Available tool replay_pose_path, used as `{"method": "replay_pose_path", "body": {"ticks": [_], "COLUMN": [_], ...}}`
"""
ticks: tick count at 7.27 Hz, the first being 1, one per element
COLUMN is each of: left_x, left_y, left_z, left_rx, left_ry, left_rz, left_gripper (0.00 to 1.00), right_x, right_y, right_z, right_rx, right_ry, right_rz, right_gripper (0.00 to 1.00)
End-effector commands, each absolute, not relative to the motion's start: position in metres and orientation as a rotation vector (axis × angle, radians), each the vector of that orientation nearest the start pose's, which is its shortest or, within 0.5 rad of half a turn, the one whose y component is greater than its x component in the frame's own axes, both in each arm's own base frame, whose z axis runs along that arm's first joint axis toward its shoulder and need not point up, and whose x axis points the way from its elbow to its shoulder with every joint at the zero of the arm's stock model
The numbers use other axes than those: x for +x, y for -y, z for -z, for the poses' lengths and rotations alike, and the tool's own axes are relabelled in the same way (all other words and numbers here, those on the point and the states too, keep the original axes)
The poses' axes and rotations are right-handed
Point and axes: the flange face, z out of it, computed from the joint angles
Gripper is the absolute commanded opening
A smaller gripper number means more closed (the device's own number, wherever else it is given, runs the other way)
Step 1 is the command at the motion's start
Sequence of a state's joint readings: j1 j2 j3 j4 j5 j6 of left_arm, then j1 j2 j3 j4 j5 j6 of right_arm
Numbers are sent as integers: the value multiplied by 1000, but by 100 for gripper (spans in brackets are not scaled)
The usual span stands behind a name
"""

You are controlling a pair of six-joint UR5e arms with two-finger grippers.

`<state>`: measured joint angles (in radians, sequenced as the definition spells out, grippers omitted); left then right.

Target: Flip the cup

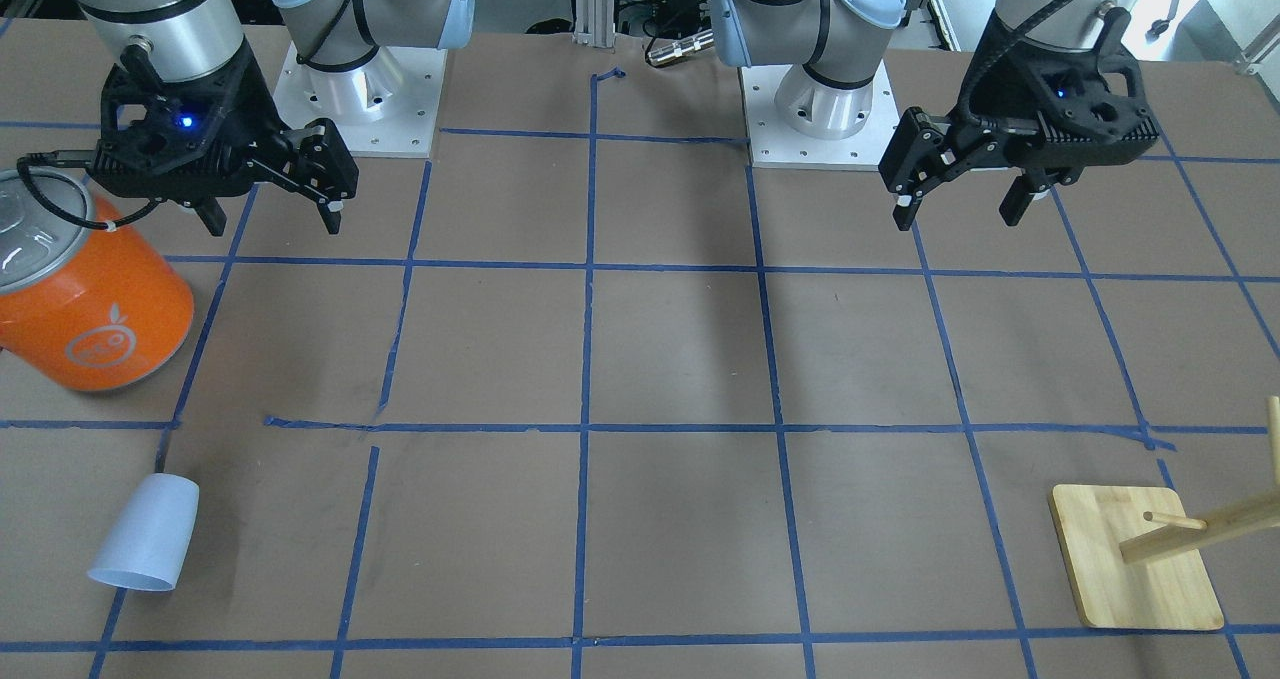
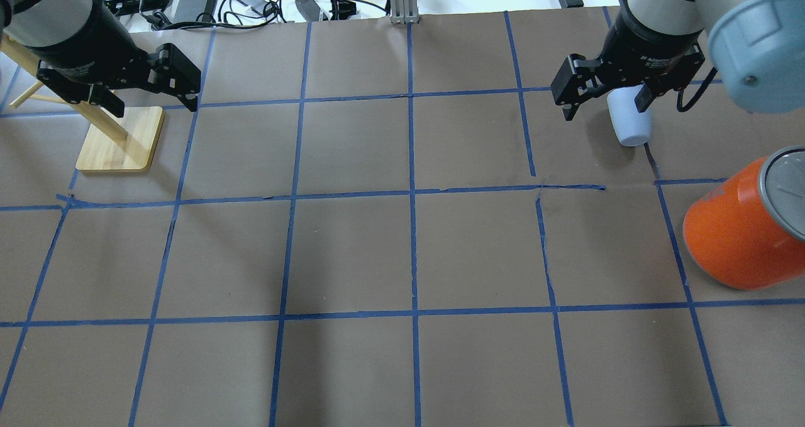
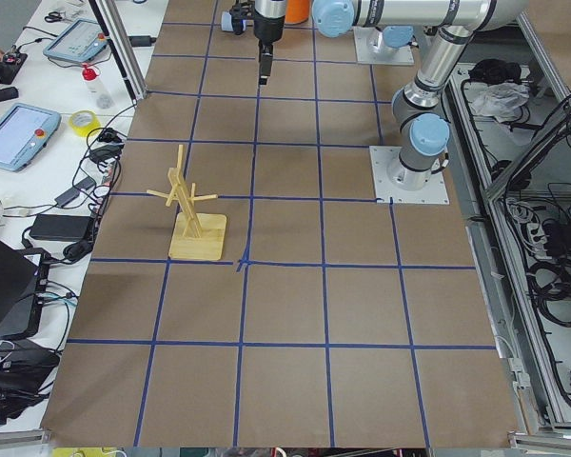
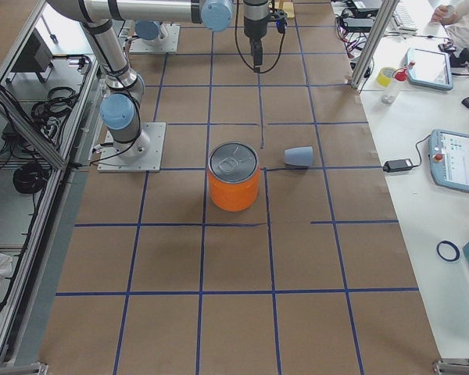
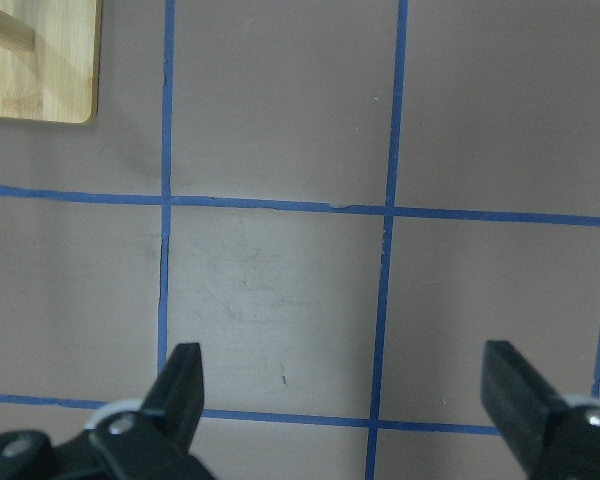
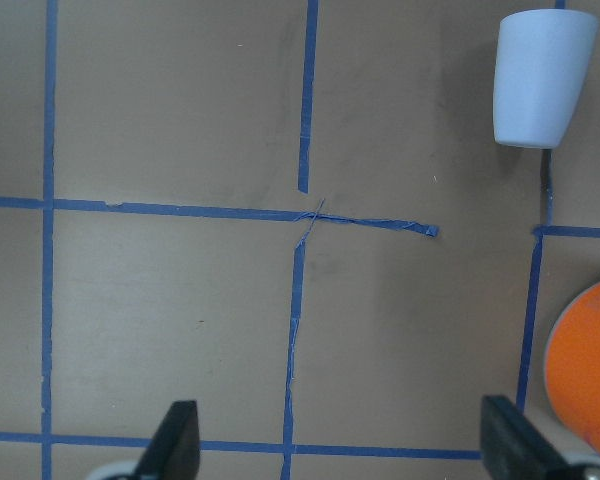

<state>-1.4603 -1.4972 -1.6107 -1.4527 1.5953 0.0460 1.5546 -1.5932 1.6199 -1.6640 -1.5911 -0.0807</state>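
Observation:
The cup [image 1: 145, 534], a small pale blue tumbler, lies on its side on the brown table, wide end towards the operators' side. It also shows in the overhead view [image 2: 629, 125], the exterior right view [image 4: 298, 156] and the top right corner of the right wrist view [image 6: 543, 75]. My right gripper [image 1: 275, 224] hangs open and empty above the table, on the robot's side of the cup, and partly covers it in the overhead view [image 2: 604, 106]. My left gripper [image 1: 960, 217] is open and empty, far across the table.
A big orange can [image 1: 95, 309] with a silver top stands close to the cup, on the robot's side, below my right wrist. A wooden peg stand [image 2: 119, 144] is on the operators' side of my left gripper [image 2: 153, 105]. Blue tape lines grid the table.

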Motion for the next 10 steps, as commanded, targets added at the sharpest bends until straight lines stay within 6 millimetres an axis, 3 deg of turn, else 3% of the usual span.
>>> {"method": "replay_pose_path", "body": {"ticks": [1,6,7,8,9,10], "left_x": [-78,-78,-78,-78,-78,-78], "left_y": [486,486,486,486,486,486], "left_z": [-516,-516,-516,-516,-516,-516], "left_rx": [-103,-103,-103,-103,-103,-103], "left_ry": [-3095,-3095,-3093,-3093,-3093,-3093], "left_rz": [232,232,232,232,232,232], "left_gripper": [100,100,100,100,100,100], "right_x": [123,116,103,77,49,36], "right_y": [491,496,504,514,529,543], "right_z": [-484,-477,-468,-457,-434,-411], "right_rx": [-96,-74,-47,16,136,265], "right_ry": [-3162,-3167,-3212,-3314,-3322,-3297], "right_rz": [103,107,77,25,-56,-110], "right_gripper": [100,100,100,100,100,100]}}
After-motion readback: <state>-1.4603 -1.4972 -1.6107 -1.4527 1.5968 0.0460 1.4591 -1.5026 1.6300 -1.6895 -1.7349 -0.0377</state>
